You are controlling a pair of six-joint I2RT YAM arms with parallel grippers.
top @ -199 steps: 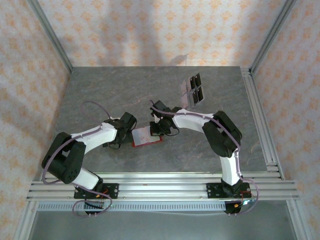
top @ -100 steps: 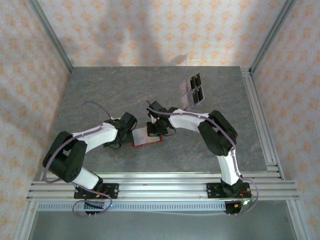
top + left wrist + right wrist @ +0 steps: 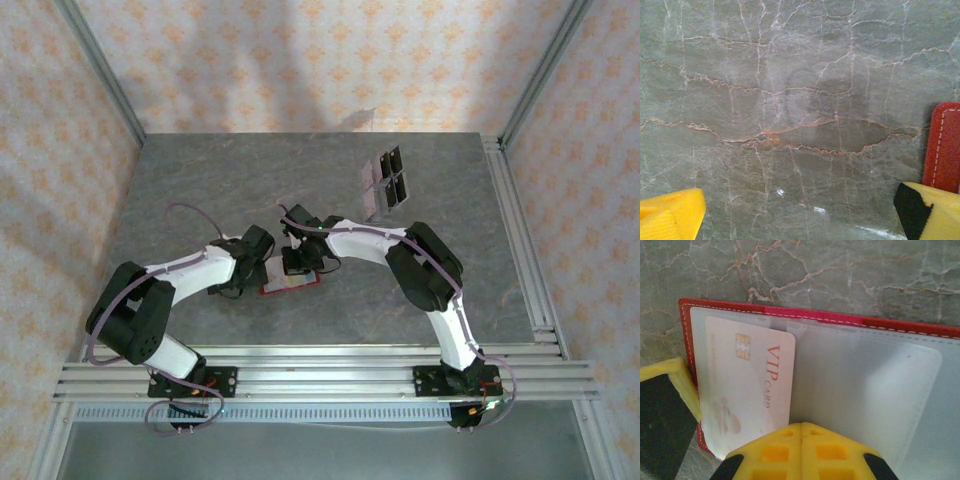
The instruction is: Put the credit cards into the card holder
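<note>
You are looking at a grey marbled tabletop (image 3: 200, 190) veined in pale and rust lines; peach patterned walls (image 3: 300, 60) are enclosing it at the far edge and both sides; aluminium rails (image 3: 330, 375) are running along its near edge and right edge; soft light is casting faint shadows on the far wall.

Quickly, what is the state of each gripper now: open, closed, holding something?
Left gripper: open, holding nothing, one finger beside the red card holder.
Right gripper: over the open holder; closed.
</note>
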